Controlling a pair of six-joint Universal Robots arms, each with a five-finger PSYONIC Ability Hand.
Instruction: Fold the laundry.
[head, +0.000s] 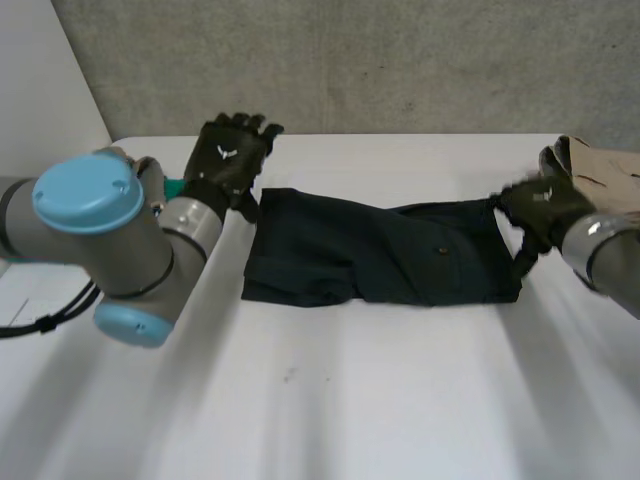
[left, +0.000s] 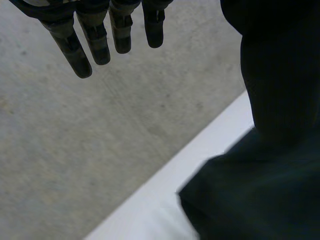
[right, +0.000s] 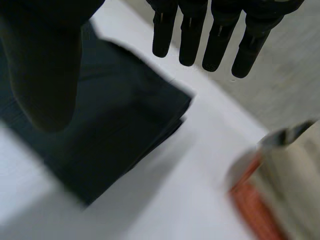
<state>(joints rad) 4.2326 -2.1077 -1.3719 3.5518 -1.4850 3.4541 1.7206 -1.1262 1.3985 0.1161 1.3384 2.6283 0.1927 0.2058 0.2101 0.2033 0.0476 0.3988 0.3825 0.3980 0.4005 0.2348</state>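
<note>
Overall, white table against a grey wall. Dark folded garment lies between left hand and right hand, one at each end; both hands' fingers straight, holding nothing.

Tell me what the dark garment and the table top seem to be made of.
The dark garment looks like matte woven cloth, perhaps cotton twill: soft folds, a buttoned pocket flap. The table top looks like smooth white laminate or painted board: faint sheen, hard straight edge.
</note>
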